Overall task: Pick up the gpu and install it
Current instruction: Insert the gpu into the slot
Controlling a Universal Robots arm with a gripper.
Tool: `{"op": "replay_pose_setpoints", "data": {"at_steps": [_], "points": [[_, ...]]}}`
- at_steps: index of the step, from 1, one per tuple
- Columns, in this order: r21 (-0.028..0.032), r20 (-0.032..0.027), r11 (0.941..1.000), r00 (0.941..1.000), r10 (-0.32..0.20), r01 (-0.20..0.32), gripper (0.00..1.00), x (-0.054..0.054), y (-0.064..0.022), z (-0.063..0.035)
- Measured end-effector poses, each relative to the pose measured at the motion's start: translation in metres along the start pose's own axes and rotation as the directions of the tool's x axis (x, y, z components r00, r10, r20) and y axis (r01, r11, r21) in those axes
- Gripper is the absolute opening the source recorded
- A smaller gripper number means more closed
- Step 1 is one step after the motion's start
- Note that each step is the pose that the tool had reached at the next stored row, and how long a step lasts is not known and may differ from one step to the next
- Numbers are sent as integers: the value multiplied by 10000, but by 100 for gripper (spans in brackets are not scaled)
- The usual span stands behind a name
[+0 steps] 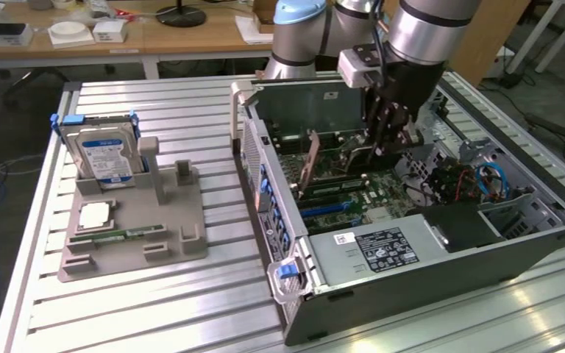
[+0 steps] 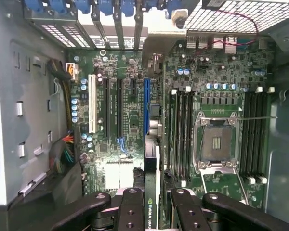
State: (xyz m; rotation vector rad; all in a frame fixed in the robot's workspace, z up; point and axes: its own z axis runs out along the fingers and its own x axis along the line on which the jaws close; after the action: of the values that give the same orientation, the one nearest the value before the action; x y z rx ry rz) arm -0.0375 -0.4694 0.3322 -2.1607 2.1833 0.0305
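A Universal Robots arm reaches down into an open desktop computer case (image 1: pixel 430 294) lying on its side on a slatted metal tabletop (image 1: pixel 165 103). In the exterior view the gripper (image 1: pixel 385 143) hangs inside the case, over the motherboard and towards its far side. From this angle what the jaws hold is hard to make out. The wrist view looks straight down past the black fingers (image 2: pixel 130 211) and settles it. The jaws are clenched on the gpu (image 2: pixel 151 185), which is seen edge-on as a thin dark card with a green NVIDIA label. The card hangs over the green motherboard (image 2: pixel 130 120), in line with the long blue expansion slot (image 2: pixel 146 103). Whether its edge touches the slot cannot be told. The wrist view also shows a white slot and black slots beside the blue one. Beyond them are rows of memory slots (image 2: pixel 180 130) and an open processor socket (image 2: pixel 216 139). The exterior view shows the power supply (image 1: pixel 381 250) with its label at the near end of the case. Well apart from the case, on the exterior view's left, a grey parts holder (image 1: pixel 135 257) sits on the tabletop. A hard drive (image 1: pixel 106 154) with a blue and white label stands upright at the holder's far end. A narrow green memory stick (image 1: pixel 130 234) lies flat nearer the front.
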Motion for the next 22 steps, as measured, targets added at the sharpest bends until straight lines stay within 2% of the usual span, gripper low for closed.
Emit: {"op": "replay_pose_setpoints", "data": {"at_steps": [12, 18, 22], "points": [[0, 0, 10000, 10000, 2, -2, 25, 14, 29, 217], [0, -1, 10000, 10000, 0, 0, 25, 22, 167, 321], [-1, 0, 10000, 10000, -2, 2, 25, 27, 183, 394]]}}
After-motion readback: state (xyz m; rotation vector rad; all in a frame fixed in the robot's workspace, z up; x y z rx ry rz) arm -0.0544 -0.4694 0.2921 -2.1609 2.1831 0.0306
